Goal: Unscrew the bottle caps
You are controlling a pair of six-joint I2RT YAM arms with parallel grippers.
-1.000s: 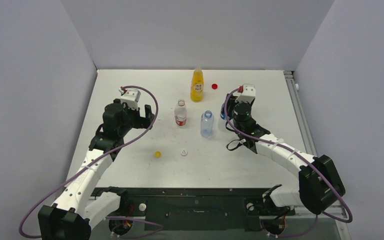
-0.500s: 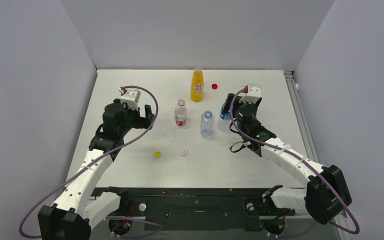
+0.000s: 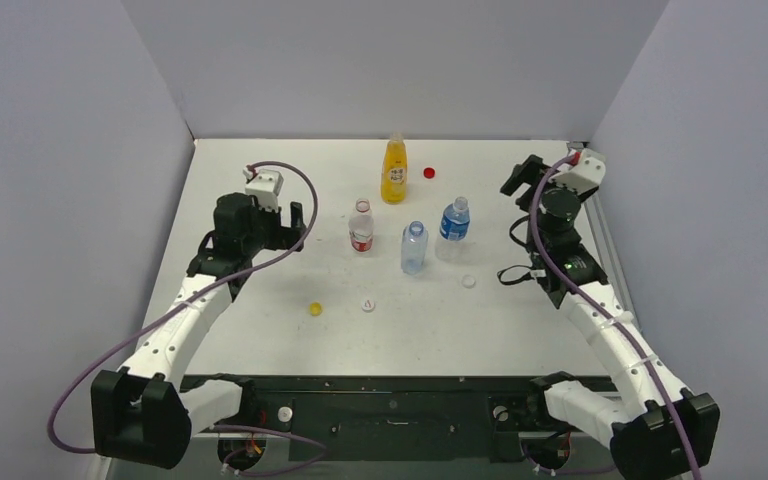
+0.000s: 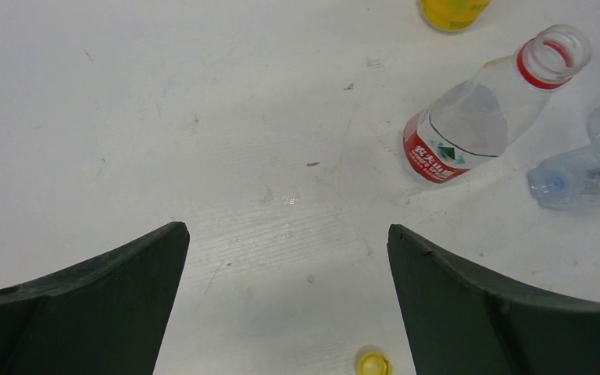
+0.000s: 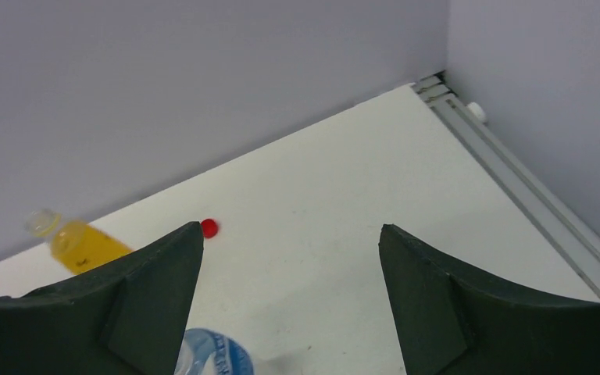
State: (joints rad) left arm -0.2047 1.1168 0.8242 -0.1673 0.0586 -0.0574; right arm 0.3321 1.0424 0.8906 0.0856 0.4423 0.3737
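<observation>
Four bottles stand mid-table: the yellow-orange juice bottle [image 3: 393,170], the red-white label bottle [image 3: 361,227], the plain clear bluish bottle [image 3: 414,247] and the blue label bottle [image 3: 452,222]. Loose caps lie on the table: a red cap [image 3: 429,172], a yellow cap [image 3: 315,309], a white cap [image 3: 368,305] and another white cap [image 3: 469,282]. My left gripper [image 3: 298,222] is open and empty, left of the red-white label bottle [image 4: 469,125], whose mouth is open. My right gripper [image 3: 520,180] is open and empty, right of the blue label bottle [image 5: 215,353]. The red cap [image 5: 210,227] shows by its left finger.
Grey walls close the table at the back and both sides. A metal rail [image 3: 592,215] runs along the table's right edge, close to the right arm. The yellow cap [image 4: 373,363] lies just below the left gripper's jaws in the left wrist view.
My right gripper has let go of the blue label bottle and swung back and right. A white cap now lies on the table before that bottle. The left arm shifted slightly.
</observation>
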